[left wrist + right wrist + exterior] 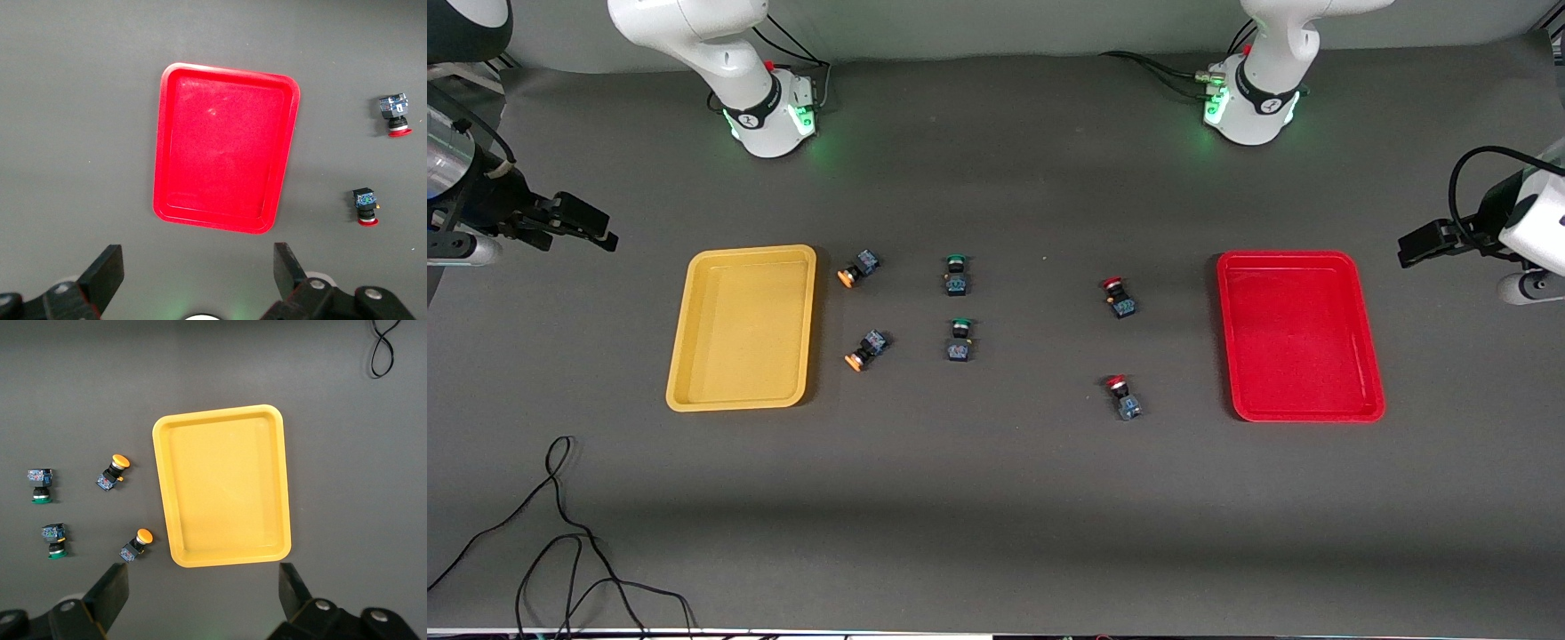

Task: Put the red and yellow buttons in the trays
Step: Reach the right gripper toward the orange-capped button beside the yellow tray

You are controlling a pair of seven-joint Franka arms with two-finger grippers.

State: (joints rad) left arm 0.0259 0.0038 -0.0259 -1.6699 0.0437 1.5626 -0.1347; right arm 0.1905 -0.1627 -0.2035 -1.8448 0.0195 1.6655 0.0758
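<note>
Two yellow-capped buttons (858,268) (866,349) lie beside the yellow tray (743,329). Two red-capped buttons (1118,297) (1125,397) lie a short way from the red tray (1298,336), toward the table's middle. Both trays hold nothing. My right gripper (583,224) hangs open over bare table at the right arm's end; its wrist view shows the yellow tray (223,487) and both yellow buttons (113,472) (137,544). At the left arm's end, my left gripper (1427,242) hangs open above the table, with the red tray (227,147) and red buttons (395,115) (365,205) in its wrist view.
Two green-capped buttons (957,274) (959,340) lie mid-table between the yellow and red ones. A loose black cable (560,533) snakes across the table's edge nearest the front camera, at the right arm's end.
</note>
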